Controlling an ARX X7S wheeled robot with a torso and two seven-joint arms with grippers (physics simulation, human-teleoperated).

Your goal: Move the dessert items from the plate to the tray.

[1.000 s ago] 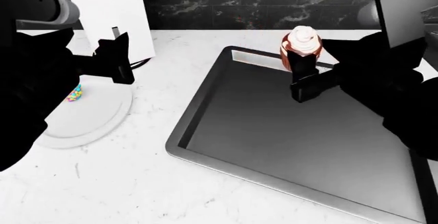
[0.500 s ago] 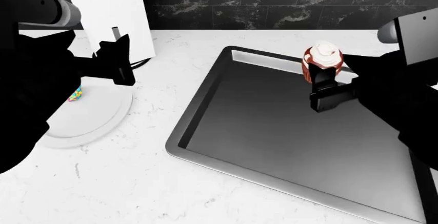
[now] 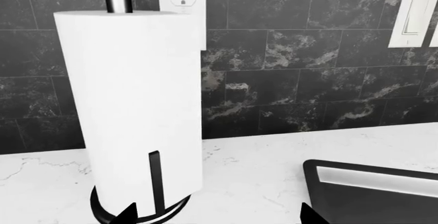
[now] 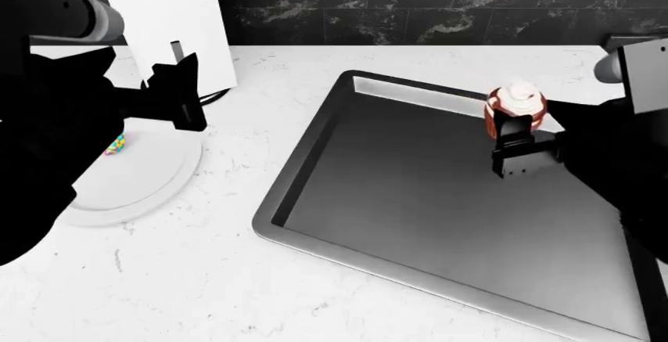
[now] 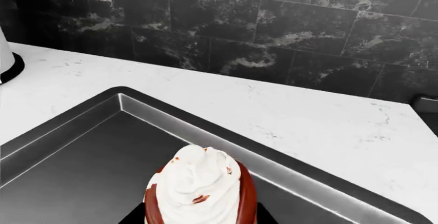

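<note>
My right end effector (image 4: 514,148) grasping the cupcake (image 4: 515,106) above the tray (image 4: 313,142), upright to spare frosting; left end effector (image 4: 177,91) released over plate (image 4: 156,181)

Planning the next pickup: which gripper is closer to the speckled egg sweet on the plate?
Left. The left gripper hovers just beside the speckled sweet; the right gripper is across over the tray.

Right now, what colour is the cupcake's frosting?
White swirl over a dark red top on the cupcake; clearest in the right wrist view.
</note>
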